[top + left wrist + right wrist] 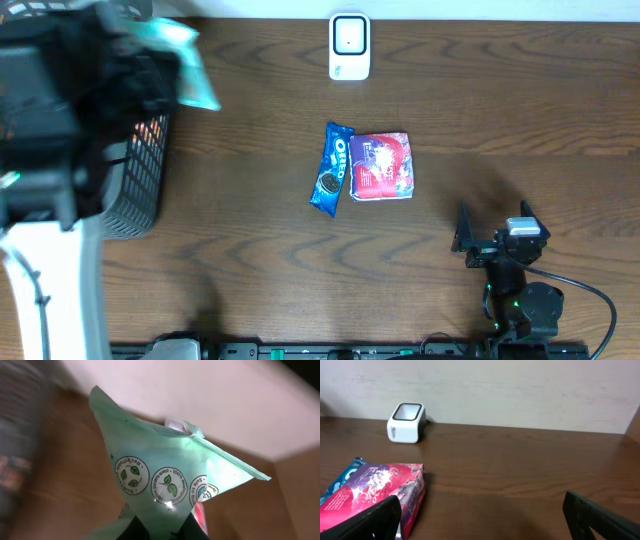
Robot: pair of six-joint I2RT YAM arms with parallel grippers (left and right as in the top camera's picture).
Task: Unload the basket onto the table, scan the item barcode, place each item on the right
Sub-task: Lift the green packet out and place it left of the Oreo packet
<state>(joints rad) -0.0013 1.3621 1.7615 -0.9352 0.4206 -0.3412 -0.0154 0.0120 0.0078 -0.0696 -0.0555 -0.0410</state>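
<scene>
Left tool – closed on the bottom edge of the green packet; its dark fingers show only at the lower border of the left wrist view. The packet is held off the surface, fanning out away from the grip. 3 round printed marks sit in a row on the face turned to the wrist camera. In the overhead view the packet appears blurred at the far left, by the far corner of the black basket.

The scanner, white with a dark-rimmed window on top, stands at the far edge of the surface near the middle. It is well apart from the held packet. In the left wrist view a small part of it shows just past the packet's upper edge.

Right tool – jaws spread wide, nothing between them. It sits low at the near right of the surface.

Mid-surface: Oreo pack and red-and-purple packet lie flat side by side, edges touching or very nearly so. Both are between the scanner and the right tool.
</scene>
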